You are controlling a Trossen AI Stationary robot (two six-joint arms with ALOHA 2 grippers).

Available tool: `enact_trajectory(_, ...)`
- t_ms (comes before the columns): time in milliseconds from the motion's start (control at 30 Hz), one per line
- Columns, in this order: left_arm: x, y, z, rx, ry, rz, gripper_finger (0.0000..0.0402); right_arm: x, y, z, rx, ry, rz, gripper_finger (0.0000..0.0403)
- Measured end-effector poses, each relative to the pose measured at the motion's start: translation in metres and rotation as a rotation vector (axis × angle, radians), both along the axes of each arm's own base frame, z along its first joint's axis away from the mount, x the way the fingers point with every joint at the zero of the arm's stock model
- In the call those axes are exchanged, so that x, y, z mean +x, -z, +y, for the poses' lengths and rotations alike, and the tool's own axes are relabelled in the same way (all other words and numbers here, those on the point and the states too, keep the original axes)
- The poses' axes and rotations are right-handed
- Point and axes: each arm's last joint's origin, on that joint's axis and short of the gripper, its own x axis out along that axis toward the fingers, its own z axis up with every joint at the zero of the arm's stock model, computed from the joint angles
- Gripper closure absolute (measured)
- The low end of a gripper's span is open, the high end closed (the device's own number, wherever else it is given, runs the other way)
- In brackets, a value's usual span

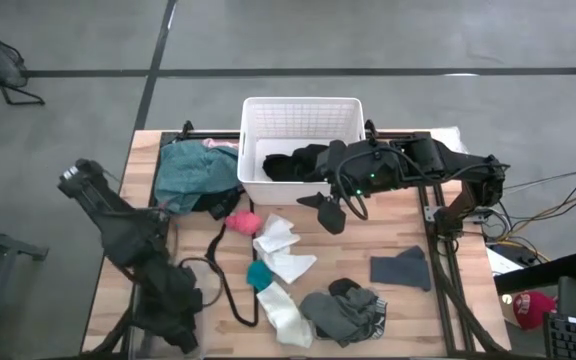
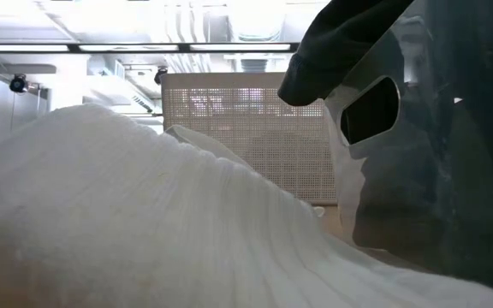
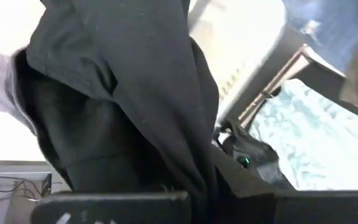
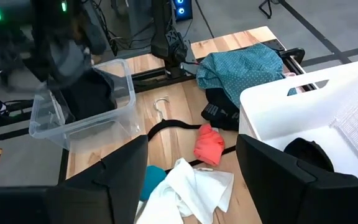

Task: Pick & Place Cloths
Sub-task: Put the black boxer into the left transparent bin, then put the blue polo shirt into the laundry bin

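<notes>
My left gripper (image 4: 45,34) is shut on a black cloth (image 3: 129,93) and hangs over a clear plastic bin (image 4: 79,124) at the table's near left. My right gripper (image 4: 191,180) is open and holds nothing. It hovers over the table in front of the white basket (image 1: 303,125), which holds dark pieces (image 1: 298,165). Lying flat on the table are a teal garment (image 1: 193,170), a pink bit (image 1: 243,222), white socks (image 1: 278,240), a teal bit (image 1: 258,275) and grey pieces (image 1: 348,310). My left gripper is shut on the black cloth's upper part (image 3: 166,180), coming at it slanting down from above. The cloth itself covers the fingertips, so which edge or how many layers they hold cannot be told. The cloth hangs bunched below the gripper, its lower end (image 4: 89,87) over or in the clear bin.
A black clothes hanger (image 1: 218,270) lies between the teal garment and the socks. A flat grey piece (image 1: 403,268) lies at the near right. A white sock (image 2: 144,222) fills the low view's foreground. Bare wood shows to the right of the socks.
</notes>
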Motion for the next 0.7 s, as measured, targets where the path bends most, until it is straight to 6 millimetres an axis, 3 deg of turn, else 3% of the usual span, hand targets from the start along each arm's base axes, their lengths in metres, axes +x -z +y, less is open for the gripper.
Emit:
enact_trajectory(100, 0.0, 0.02, 0.0, 0.023, -0.014, 0.021, 0.0377, 0.0, 0.0, 0.0, 0.003, 0.002, -0.001, 0.0154)
enact_trajectory(233, -0.001, 0.034, 0.002, 0.035, -0.017, 0.026, 0.0334, 0.001, -0.001, 0.0, 0.005, 0.002, -0.014, 0.0151)
enact_trajectory(500, 0.002, 0.032, 0.009, 0.067, -0.046, -0.064, 0.0215, 0.001, -0.001, 0.0, 0.005, 0.002, -0.016, 0.0176)
enact_trajectory(700, -0.005, 0.019, 0.019, 0.085, -0.062, -0.134, 0.0181, 0.003, -0.002, -0.002, 0.006, 0.007, -0.037, 0.0189)
